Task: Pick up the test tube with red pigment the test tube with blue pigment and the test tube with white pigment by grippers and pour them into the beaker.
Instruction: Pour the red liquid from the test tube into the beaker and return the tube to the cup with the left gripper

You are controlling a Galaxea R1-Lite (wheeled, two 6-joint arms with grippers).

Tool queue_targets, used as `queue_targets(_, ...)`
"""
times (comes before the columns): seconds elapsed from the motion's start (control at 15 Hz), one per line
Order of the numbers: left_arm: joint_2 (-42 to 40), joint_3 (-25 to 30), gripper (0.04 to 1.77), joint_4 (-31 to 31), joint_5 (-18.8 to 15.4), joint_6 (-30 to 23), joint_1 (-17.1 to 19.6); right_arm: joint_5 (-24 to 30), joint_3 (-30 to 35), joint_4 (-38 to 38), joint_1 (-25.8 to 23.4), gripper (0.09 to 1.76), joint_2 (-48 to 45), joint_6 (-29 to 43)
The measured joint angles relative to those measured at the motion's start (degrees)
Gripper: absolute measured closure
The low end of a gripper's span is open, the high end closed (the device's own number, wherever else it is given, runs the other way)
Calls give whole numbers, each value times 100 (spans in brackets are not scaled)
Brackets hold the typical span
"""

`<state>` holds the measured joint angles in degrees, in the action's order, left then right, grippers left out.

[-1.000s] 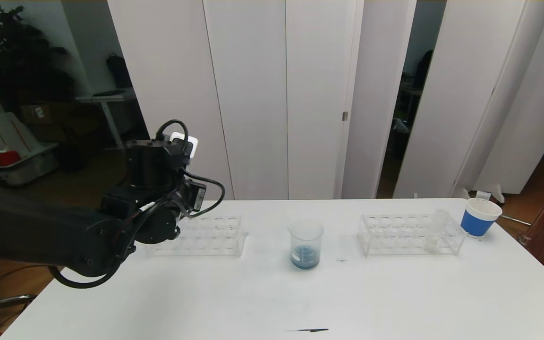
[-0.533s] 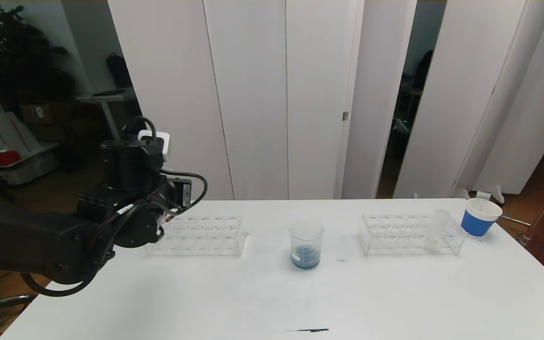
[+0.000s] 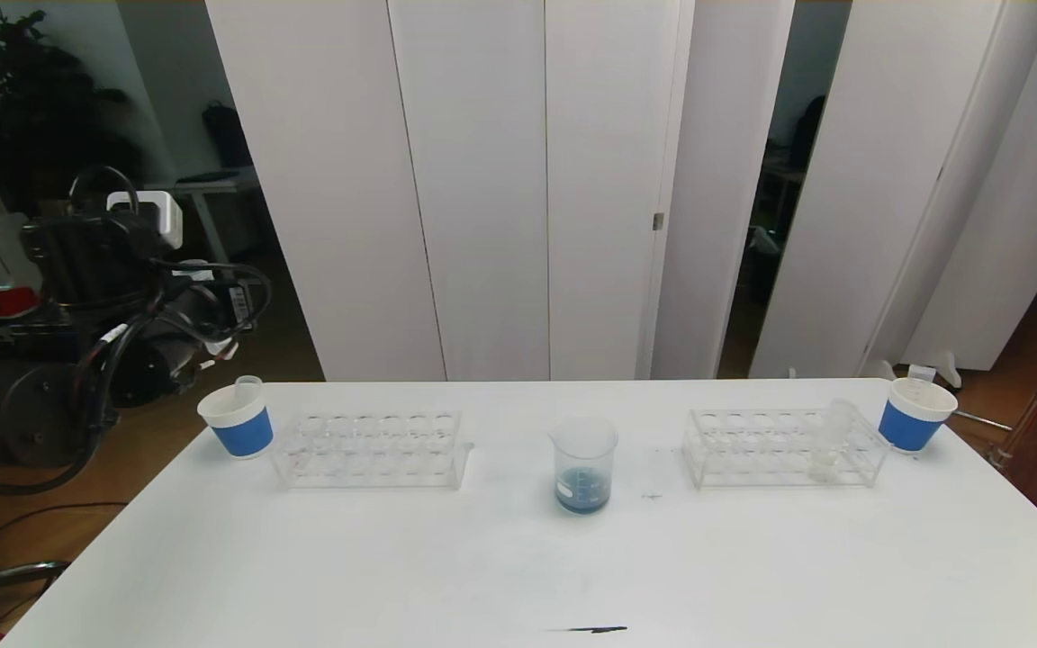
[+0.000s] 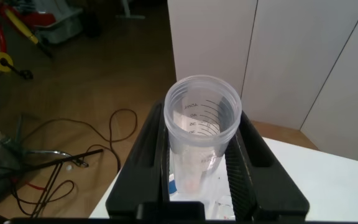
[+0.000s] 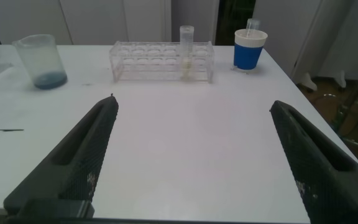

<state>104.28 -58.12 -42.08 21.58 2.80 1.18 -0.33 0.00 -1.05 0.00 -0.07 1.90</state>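
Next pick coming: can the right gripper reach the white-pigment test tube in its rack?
Probably yes: the open right gripper faces the white-pigment test tube across the table, with nothing standing between.

The table (image 3: 518, 558) looks smooth, white and matt, the beaker (image 3: 583, 465) is cloudy, translucent plastic, the two racks (image 3: 373, 450) (image 3: 780, 447) look like clear shiny plastic, the cups (image 3: 237, 420) (image 3: 913, 414) look like paper, and the gripper fingers (image 5: 73, 165) are dull black plastic.
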Motion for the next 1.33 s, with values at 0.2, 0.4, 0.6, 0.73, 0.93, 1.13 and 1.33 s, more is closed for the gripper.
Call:
queue_targets(0.2,316,-472,121,-91,-461,-187,741,0,0,1,0,10,0,2)
queue_targets(0.4,727,-673,121,-205,-725,-373,1100,0,0,4,0,10,0,2)
queue_targets(0.6,1187,-769,121,-373,-916,-744,1320,0,0,1,0,10,0,2)
queue_targets(0.73,1518,-863,121,-400,-1056,-913,1419,0,0,1,0,10,0,0)
queue_targets(0.93,1990,-1020,121,-425,-1111,-1057,1519,-2,0,1,0,10,0,2)
queue_targets(1.13,2405,-1134,121,-424,-1191,-1212,1508,-2,0,1,0,10,2,2)
queue_targets(1.33,2717,-1296,121,-424,-1276,-1328,1493,-2,0,1,0,10,0,2)
